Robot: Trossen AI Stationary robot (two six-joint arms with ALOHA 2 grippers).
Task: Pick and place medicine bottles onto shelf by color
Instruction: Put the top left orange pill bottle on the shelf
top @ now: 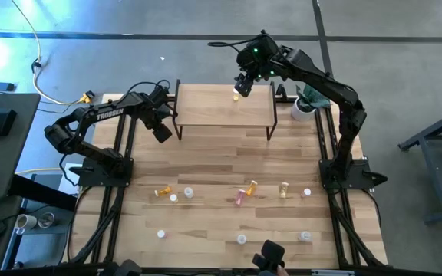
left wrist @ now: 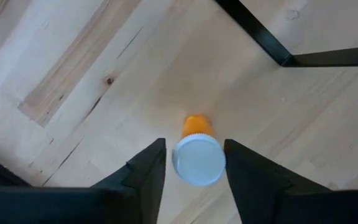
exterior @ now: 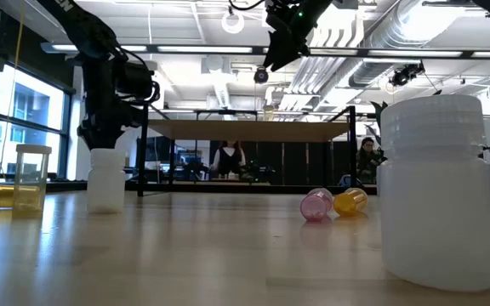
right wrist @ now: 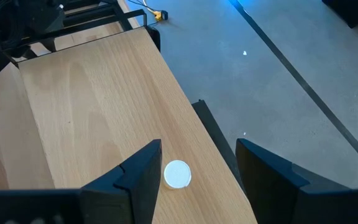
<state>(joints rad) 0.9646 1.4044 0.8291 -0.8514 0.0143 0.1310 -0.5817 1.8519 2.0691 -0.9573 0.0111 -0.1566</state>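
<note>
Your left gripper [left wrist: 193, 163] sits low by the shelf's [top: 206, 107] left legs, jaws bracketing an upright orange bottle [left wrist: 197, 152] with a white cap on the counter [top: 206, 165]; grip unclear. Your right gripper [right wrist: 197, 168] hovers open over a white-capped bottle [right wrist: 178, 174] on the shelf's far edge.

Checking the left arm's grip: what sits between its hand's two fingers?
An orange medicine bottle with a white cap stands between the left hand's fingers, near a black leg of the shelf, as the left wrist view shows.
</note>
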